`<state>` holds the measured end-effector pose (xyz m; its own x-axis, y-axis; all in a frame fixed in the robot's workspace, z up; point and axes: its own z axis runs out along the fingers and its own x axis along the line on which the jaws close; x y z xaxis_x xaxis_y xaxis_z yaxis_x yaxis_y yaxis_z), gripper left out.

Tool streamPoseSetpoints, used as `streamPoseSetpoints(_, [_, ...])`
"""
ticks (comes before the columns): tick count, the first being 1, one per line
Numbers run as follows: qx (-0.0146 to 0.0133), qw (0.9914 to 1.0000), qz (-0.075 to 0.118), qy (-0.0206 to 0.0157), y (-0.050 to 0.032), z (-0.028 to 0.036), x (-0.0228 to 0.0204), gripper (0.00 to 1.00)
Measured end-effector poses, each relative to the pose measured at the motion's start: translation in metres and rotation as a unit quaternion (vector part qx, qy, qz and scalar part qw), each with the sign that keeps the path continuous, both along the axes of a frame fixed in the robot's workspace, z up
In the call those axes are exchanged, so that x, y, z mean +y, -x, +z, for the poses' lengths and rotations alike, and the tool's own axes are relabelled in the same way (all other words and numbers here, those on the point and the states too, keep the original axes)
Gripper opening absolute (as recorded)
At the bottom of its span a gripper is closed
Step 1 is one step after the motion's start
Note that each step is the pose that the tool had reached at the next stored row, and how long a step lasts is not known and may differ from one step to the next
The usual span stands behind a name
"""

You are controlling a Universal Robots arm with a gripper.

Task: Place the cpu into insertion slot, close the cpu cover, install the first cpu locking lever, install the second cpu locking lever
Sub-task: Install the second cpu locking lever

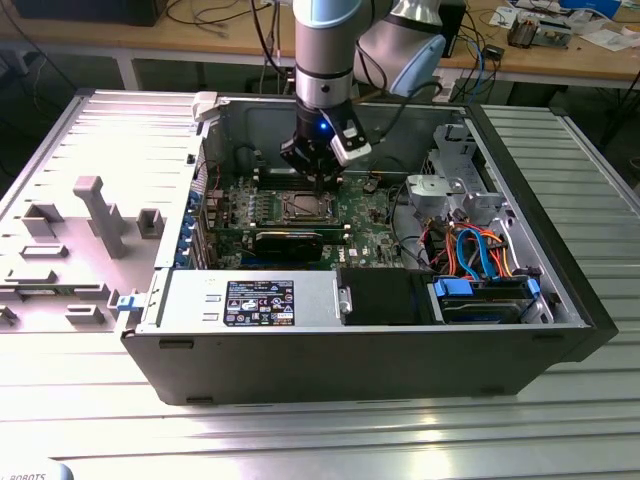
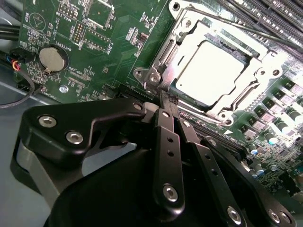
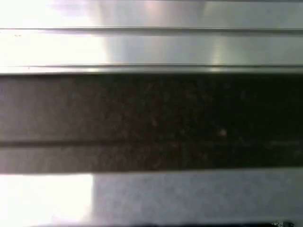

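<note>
In the second wrist view the cpu point(image 2: 213, 71) lies flat in the insertion slot point(image 2: 163, 52), its silver top glaring bright. The cpu cover point(image 2: 246, 97) lies down around it as a metal frame. A thin locking lever rod point(image 2: 241, 26) runs along one side of the socket. My gripper point(image 2: 163, 97) is shut with its black fingers pressed together, and its tip sits at a corner of the socket frame with nothing visibly held. In the exterior view the gripper point(image 1: 318, 182) hangs just above the insertion slot point(image 1: 303, 207) inside the open computer case.
A long black expansion card point(image 1: 290, 242) lies just in front of the socket. Memory slots point(image 2: 265, 14) run beside it, and a coin battery point(image 2: 49, 57) sits on the green board. The power supply point(image 1: 250, 300) and a drive cage with cables point(image 1: 480, 250) fill the case front.
</note>
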<state>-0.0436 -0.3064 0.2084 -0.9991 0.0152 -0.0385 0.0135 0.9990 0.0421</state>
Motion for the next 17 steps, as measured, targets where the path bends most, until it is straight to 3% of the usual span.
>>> streamPoseSetpoints(3, [-0.0001, 1.0, 0.0, 0.0, 0.0, 0.0, -0.0041, 0.11])
streamPoseSetpoints(8, [0.0, 1.0, 0.0, 0.0001, 0.0, 0.0021, -0.0052, 0.11])
streamPoseSetpoints(11, [0.0, 1.0, 0.0, 0.0001, 0.0, 0.0021, -0.0081, 0.11])
streamPoseSetpoints(17, [0.0, 1.0, 0.0, 0.0, 0.0, 0.0021, -0.0085, 0.11])
